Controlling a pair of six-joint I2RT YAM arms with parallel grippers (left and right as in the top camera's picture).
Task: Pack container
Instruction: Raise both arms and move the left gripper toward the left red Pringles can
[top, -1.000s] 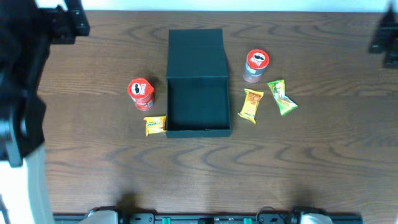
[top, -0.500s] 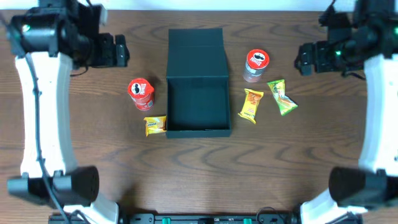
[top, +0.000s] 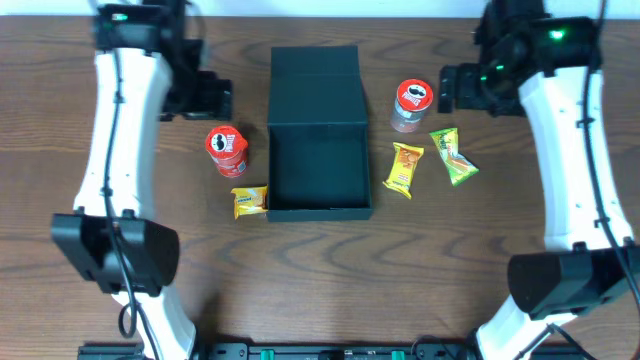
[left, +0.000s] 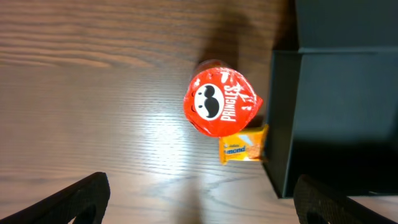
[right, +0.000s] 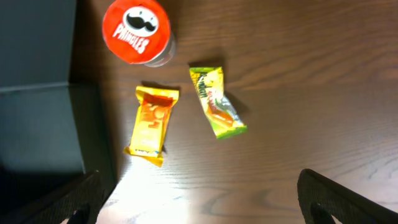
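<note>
Left pincer (top: 205, 97) and right pincer (top: 450, 88) both spread wide, holding nothing. Box (top: 320, 170) sits open mid counter (top: 320, 270), right between them, long side running front-to-back. Left can (top: 226, 146) and right can (top: 413, 98) flank it, one by each arm.

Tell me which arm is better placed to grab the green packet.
Right. The green packet lies near the right gripper, in its wrist view; the left gripper is beyond the box.
</note>
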